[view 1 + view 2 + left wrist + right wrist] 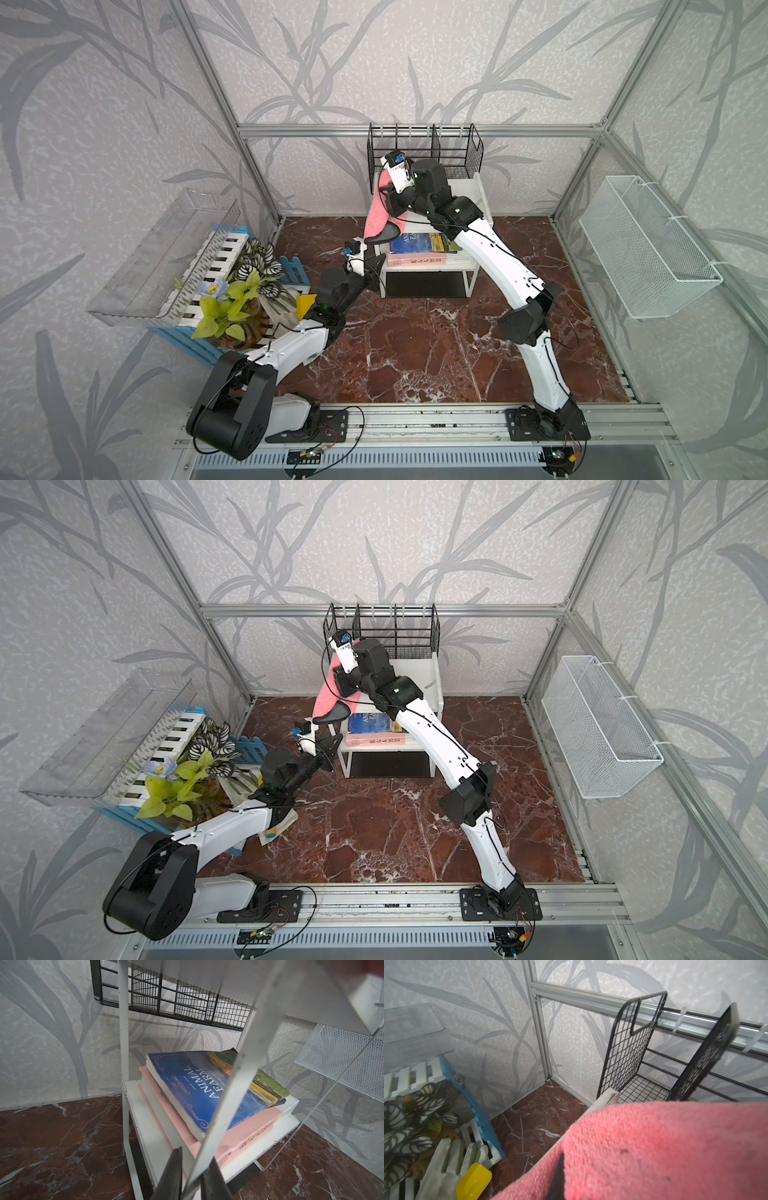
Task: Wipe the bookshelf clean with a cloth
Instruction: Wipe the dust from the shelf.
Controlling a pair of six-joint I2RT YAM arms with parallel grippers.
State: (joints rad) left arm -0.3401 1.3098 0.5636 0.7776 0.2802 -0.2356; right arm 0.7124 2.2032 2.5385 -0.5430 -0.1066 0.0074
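The white bookshelf [473, 195] [426, 675] stands at the back of the marble floor. A pink fuzzy cloth [376, 216] [326, 696] [654, 1147] lies over the left end of its top board and hangs past the edge. My right gripper [386, 195] [340, 675] [562, 1184] is shut on the cloth; only one dark finger [557, 1176] shows, the other is under the fabric. My left gripper [376, 270] [332, 744] [195, 1159] is shut on the shelf's front left leg [239, 1076], low down by the lower board.
Stacked books [424, 247] [197, 1095] lie on the lower board. A black wire rack [424, 153] [633, 1043] hangs on the back wall behind the shelf. White mesh basket [648, 245] hangs on the right wall. Plants in a blue-white crate [232, 291], gloves and a yellow scoop [473, 1180] are at the left.
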